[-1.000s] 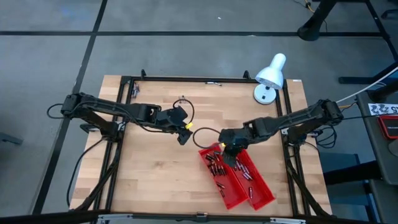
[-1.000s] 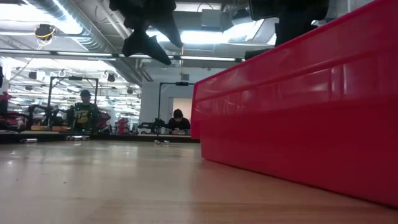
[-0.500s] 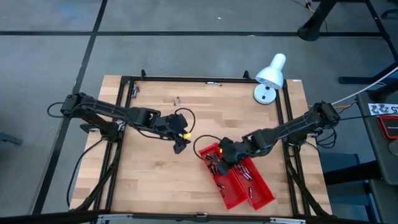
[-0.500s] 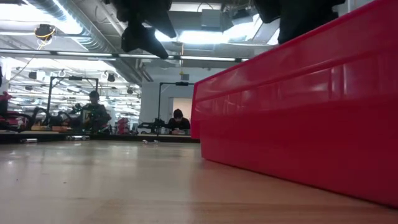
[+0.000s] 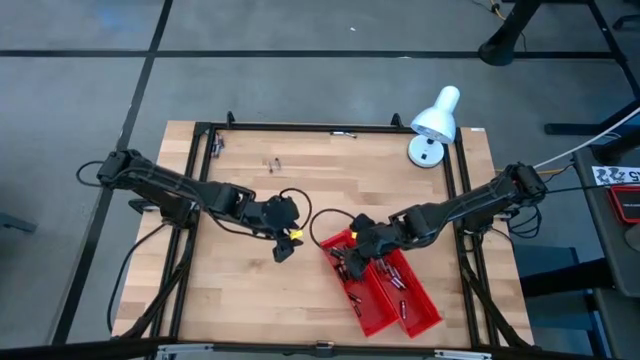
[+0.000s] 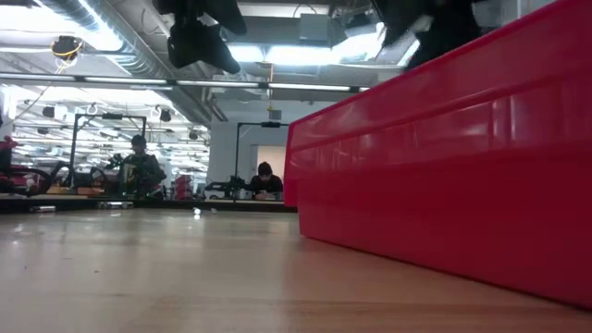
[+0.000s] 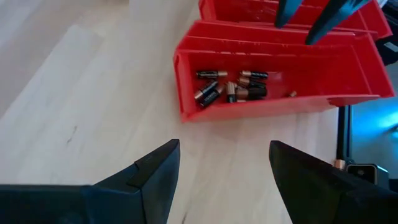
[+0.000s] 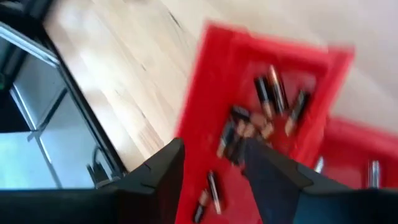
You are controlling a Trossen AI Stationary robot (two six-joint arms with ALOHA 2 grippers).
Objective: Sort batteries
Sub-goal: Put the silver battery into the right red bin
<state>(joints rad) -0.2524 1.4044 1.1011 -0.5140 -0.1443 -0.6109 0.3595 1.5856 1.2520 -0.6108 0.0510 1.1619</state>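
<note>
Red plastic trays [image 5: 372, 300] sit side by side on the wooden tabletop [image 5: 250, 290], set at a slant toward the robot's right half of the surface. The batteries [image 5: 347, 262] lie loose inside them; in the left wrist view a small cluster of dark cells with copper-coloured ends [image 7: 231, 87] rests on the floor of the nearer tray [image 7: 261, 107], and in the right wrist view more cells [image 8: 267, 102] lie scattered along a tray's bottom [image 8: 202, 118].

The right end effector [image 5: 358, 238] hangs over the upper end of the trays, just above the batteries there. Its two dark fingers [image 8: 155, 177] stand apart in its own wrist view, with nothing between them. In the left wrist view the same fingers [image 7: 323, 18] show as two dark prongs above the far tray.

The left end effector [image 5: 283, 245] hovers over bare wood just beside the trays' upper left corner, with a yellow part on its wrist. Its fingers [image 7: 149, 177] are spread wide, and only the tabletop shows between them.

A white desk lamp [image 5: 436, 122] stands near the far right corner of the tabletop. A few small items [image 5: 273, 161] lie near the far edge, too small to tell what they are. In the low view the tray wall [image 6: 444, 166] fills the right side, and people [image 6: 139, 166] sit at benches in the room beyond.
</note>
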